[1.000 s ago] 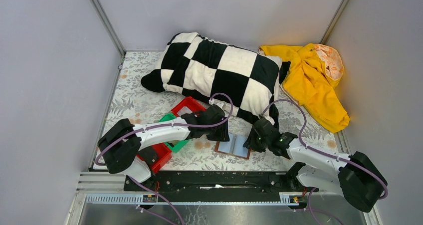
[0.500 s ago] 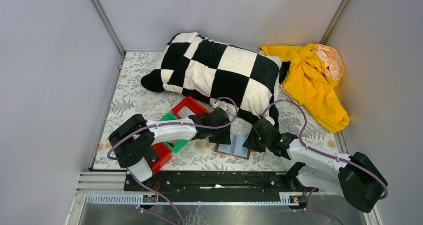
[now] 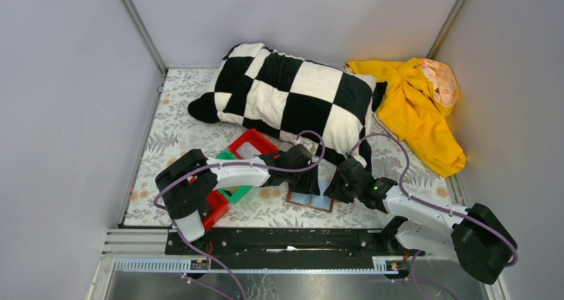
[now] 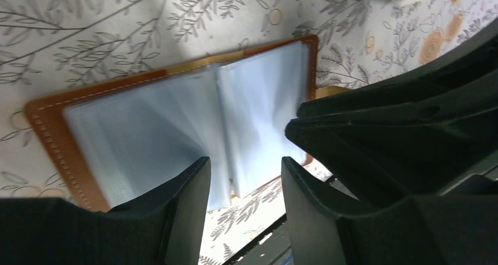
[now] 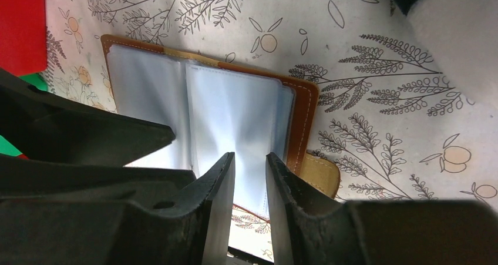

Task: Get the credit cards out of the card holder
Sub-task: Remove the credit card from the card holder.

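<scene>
The card holder (image 3: 312, 200) lies spread open on the floral cloth, brown edged with pale grey-blue plastic sleeves (image 4: 176, 112) facing up. My left gripper (image 4: 244, 165) hangs over its middle with the jaws open and nothing between them. From the other side my right gripper (image 5: 249, 159) stands over the right-hand sleeve (image 5: 235, 106), jaws a narrow gap apart and empty. In the top view the left gripper (image 3: 307, 179) and right gripper (image 3: 336, 185) nearly meet above the holder. A tan clasp tab (image 5: 320, 174) sticks out under its right edge. No credit cards can be made out.
Two red bins (image 3: 249, 142) (image 3: 214, 208) and a green bin (image 3: 234, 190) sit left of the holder, under the left arm. A black-and-white checked pillow (image 3: 292, 94) and a yellow cloth (image 3: 416, 107) lie at the back. The black rail (image 3: 286, 241) runs close in front.
The left arm has swung right, bringing its gripper from beside the holder to over it, and its jaws have widened a little. The right arm and the holder have stayed put.
</scene>
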You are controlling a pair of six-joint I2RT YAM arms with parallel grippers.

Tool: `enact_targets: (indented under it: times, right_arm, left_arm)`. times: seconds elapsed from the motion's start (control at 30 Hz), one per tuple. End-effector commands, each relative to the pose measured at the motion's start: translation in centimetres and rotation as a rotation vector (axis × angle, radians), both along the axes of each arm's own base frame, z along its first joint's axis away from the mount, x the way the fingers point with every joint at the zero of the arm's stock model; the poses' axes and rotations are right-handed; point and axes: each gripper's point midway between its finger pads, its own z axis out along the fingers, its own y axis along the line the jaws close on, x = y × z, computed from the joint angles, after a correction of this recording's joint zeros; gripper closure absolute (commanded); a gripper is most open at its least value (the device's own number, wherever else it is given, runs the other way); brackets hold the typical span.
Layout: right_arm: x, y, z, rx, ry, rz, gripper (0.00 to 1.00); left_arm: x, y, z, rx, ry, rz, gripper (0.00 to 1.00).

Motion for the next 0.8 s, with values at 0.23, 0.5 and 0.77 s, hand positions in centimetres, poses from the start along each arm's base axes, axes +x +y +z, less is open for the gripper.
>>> enact_targets:
  times: [0.23, 0.5, 0.77]
  right_arm:
    - [-0.9, -1.6, -1.2, -0.057, 0.020, -0.022, 0.66]
    - [-0.9, -1.4, -1.3, -0.051, 0.021, -0.021, 0.66]
    - [-0.8, -1.4, -1.1, -0.049, 0.016, -0.022, 0.66]
  left_arm:
    - [0.5, -1.5, 5.9, -0.176, -0.112, 0.018, 0.46]
    - [2.2, 3.2, 3.5, 0.111, -0.162, 0.123, 0.39]
    - [2.1, 3.6, 0.6, 0.170, -0.126, 0.148, 0.39]
